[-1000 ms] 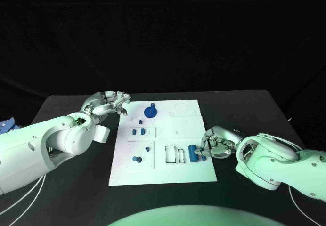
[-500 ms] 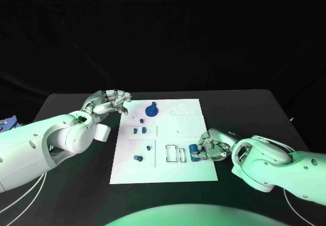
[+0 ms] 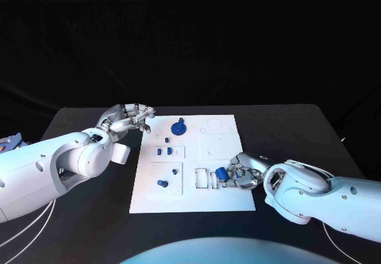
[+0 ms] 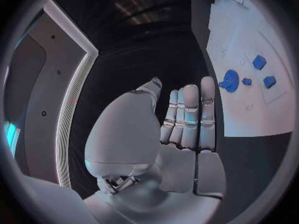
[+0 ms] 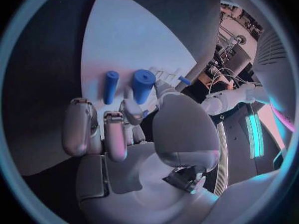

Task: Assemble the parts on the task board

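The white task board (image 3: 190, 195) lies in the middle of the black table. My right hand (image 3: 246, 171) rests at the board's right edge and pinches a tilted blue peg (image 3: 221, 174) beside the rectangular slots (image 3: 200, 179). In the right wrist view the peg (image 5: 142, 84) is between thumb and fingertip, with a thinner blue peg (image 5: 111, 86) beside it on the board. My left hand (image 3: 131, 116) hovers off the board's far left corner, holding nothing; its fingers (image 4: 187, 117) are stretched out. A round blue knob (image 3: 177, 129) sits at the far side of the board.
Small blue parts sit in the board's left column: two (image 3: 163, 150) in the upper panel and two more (image 3: 162, 183) in the lower one. The left wrist view shows the knob (image 4: 229, 80) and blue blocks (image 4: 259, 61). Black table surrounds the board.
My right hand has shifted a little left over the board with the blue peg, closer to the rectangular slots. The left hand has stayed where it was.
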`<action>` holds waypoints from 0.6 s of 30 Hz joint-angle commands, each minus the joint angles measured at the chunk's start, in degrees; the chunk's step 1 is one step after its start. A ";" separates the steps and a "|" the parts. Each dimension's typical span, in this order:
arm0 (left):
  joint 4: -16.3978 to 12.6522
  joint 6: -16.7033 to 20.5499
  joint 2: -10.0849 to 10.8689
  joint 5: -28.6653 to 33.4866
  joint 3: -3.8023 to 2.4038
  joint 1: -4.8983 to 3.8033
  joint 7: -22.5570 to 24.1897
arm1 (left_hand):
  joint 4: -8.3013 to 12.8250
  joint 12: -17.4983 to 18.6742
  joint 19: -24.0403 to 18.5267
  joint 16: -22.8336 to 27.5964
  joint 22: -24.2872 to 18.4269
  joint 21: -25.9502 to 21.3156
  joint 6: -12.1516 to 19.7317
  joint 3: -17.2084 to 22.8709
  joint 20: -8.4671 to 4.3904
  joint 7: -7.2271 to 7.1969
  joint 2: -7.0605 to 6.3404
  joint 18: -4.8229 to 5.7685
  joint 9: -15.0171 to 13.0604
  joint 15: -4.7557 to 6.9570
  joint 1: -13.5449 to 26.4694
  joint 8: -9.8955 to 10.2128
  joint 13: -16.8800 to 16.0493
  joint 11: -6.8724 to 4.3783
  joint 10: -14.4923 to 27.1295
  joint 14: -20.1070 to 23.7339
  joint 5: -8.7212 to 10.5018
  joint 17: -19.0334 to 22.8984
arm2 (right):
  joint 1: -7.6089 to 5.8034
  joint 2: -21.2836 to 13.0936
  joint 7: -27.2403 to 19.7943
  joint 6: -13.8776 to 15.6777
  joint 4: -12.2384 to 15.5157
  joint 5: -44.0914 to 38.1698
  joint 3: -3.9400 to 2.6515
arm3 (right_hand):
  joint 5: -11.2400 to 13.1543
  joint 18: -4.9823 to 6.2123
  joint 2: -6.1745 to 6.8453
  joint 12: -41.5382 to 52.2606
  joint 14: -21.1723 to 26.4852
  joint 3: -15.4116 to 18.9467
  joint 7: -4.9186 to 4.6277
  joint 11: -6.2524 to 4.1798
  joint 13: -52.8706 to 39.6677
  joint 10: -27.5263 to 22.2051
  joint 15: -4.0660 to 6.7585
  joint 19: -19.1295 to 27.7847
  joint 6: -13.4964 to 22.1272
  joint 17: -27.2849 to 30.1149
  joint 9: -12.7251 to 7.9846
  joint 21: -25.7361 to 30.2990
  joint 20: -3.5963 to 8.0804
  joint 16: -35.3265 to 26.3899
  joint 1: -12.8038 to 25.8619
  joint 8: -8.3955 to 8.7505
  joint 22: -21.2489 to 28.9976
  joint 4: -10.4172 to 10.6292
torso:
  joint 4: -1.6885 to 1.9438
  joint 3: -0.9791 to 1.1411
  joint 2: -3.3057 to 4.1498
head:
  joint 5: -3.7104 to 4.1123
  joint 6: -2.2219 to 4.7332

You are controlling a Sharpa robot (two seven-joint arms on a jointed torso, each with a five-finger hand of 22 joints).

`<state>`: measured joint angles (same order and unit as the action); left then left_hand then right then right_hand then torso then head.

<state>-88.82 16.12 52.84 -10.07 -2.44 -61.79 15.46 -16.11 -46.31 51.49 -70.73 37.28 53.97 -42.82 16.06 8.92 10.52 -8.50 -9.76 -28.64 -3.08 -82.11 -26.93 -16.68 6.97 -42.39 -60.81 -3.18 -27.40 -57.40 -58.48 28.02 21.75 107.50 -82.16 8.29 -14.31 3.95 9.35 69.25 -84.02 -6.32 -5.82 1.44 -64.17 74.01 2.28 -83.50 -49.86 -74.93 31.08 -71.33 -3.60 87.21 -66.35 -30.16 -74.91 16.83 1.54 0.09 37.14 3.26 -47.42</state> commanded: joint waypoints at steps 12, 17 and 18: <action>-0.26 -0.91 0.02 0.20 -0.03 -0.04 0.12 | -0.25 -0.33 0.23 0.13 -0.09 -0.23 0.35 0.07 0.07 0.05 0.10 -0.77 0.07 -0.17 0.26 0.33 0.09 0.13 0.09 0.11 0.07 0.08 | 0.83 1.47 2.92 -0.40 -0.70 -2.60 0.07 | -5.69 -0.33 -2.83 1.55 -4.49 0.23 0.59 -0.53 -2.55 1.10 0.58 -0.47 -0.28 -7.27 1.04 0.07 0.28 0.44 -2.99 -1.18 -8.89 -0.20 | -0.05 0.05 -0.06 | -0.14 -0.03; -0.22 -0.89 0.03 0.20 -0.03 -0.04 0.09 | -0.25 -0.33 0.23 0.13 -0.09 -0.23 0.35 0.07 0.07 0.05 0.10 -0.77 0.07 -0.17 0.26 0.33 0.09 0.13 0.09 0.11 0.07 0.08 | 0.84 0.80 3.01 2.65 0.13 -1.36 0.04 | -6.45 -0.44 -3.79 2.15 -4.60 -1.18 0.96 -0.87 -3.59 1.67 0.85 -0.71 -0.74 -7.78 1.33 -0.49 0.48 0.61 -5.22 -1.45 -9.18 -0.34 | -0.20 0.09 -0.10 | -0.22 0.10; -0.21 -0.88 0.03 0.20 -0.03 -0.04 0.08 | -0.25 -0.33 0.23 0.13 -0.09 -0.23 0.35 0.07 0.07 0.05 0.10 -0.77 0.07 -0.17 0.26 0.33 0.09 0.13 0.09 0.11 0.07 0.08 | 0.79 0.53 2.91 3.41 0.44 -0.29 0.01 | -6.47 -0.44 -3.94 2.26 -4.60 -1.55 1.04 -0.93 -3.78 1.78 0.91 -0.72 -0.79 -7.80 1.37 -0.48 0.53 0.62 -5.67 -1.47 -9.20 -0.37 | -0.20 0.07 -0.09 | -0.20 0.12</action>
<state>-88.92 16.08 52.93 -10.07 -2.44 -61.79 15.36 -16.12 -46.31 51.49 -70.73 37.29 53.97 -42.82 16.06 8.92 10.52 -8.50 -9.76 -28.63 -3.08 -82.11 -26.93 -16.67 6.96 -42.39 -60.81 -3.18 -27.41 -56.87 -57.82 29.85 23.52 107.76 -83.66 8.11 -20.53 3.96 7.21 71.25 -84.03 -7.44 -5.16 0.61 -67.93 75.45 2.69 -83.90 -49.68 -74.92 32.02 -71.72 -3.19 87.61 -69.99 -31.42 -74.95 16.77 1.41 0.14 37.06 3.09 -47.35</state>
